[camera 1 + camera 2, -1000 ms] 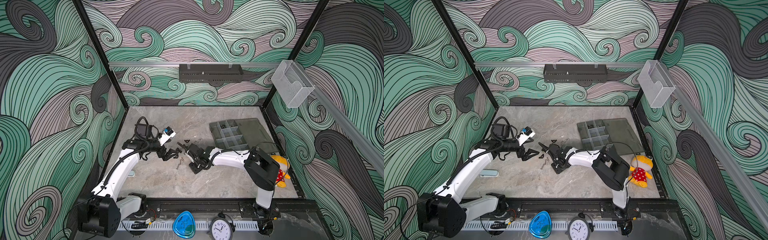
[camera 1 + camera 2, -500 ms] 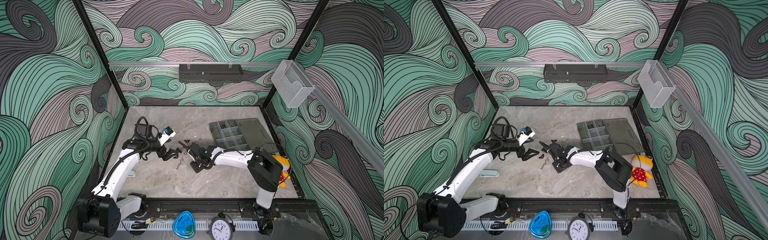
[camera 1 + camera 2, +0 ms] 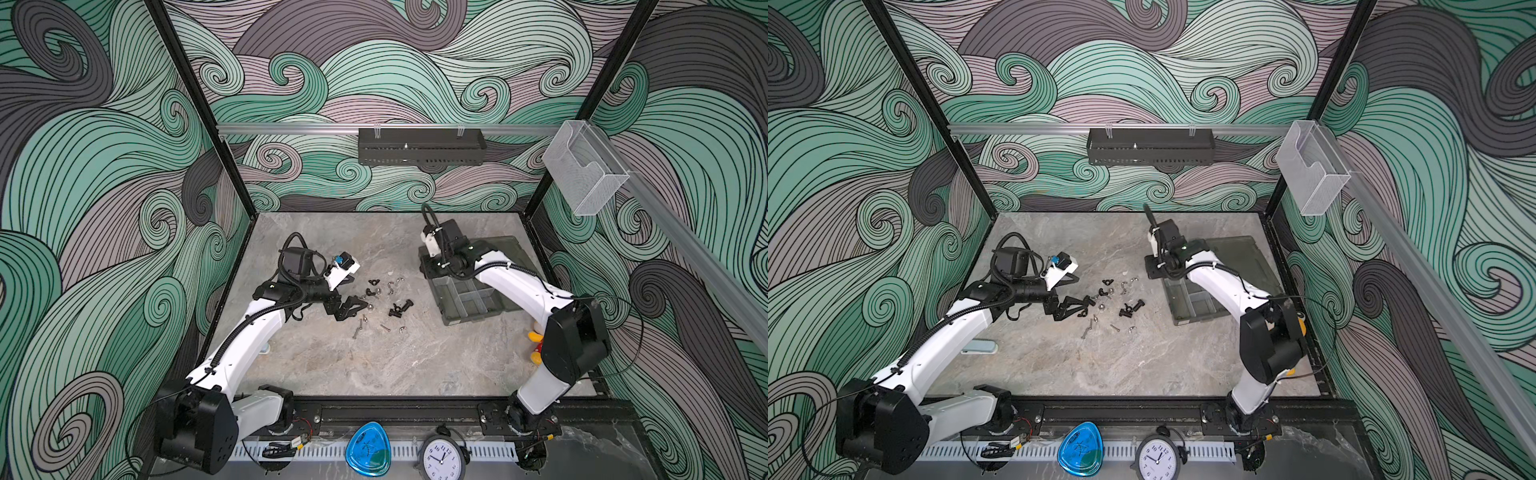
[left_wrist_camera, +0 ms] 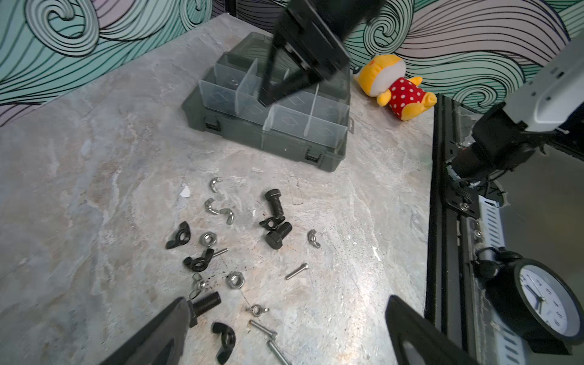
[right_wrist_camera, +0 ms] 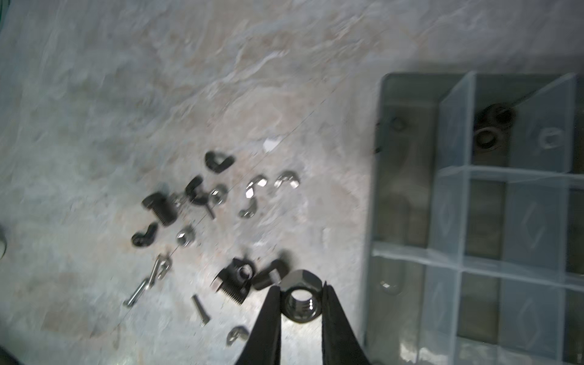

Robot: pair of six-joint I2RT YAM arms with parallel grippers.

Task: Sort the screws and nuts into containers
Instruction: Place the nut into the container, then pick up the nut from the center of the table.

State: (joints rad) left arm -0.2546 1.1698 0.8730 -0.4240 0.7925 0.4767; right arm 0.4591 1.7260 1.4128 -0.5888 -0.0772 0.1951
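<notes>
right gripper pinches a black nut by the box; left gripper hangs wide open, empty, over loose screws. Clock dial reads 12 up top.

your loose screws and nuts lie scattered mid-table, left of the box: three short black bolts, thin silver screws, black and silver wing nuts, two silver hex nuts. the smoky-grey box sits at the right, lid open flat on its far side. one compartment holds two dark nuts. the right gripper pinches a black hex nut over the table, just left of the box.
</notes>
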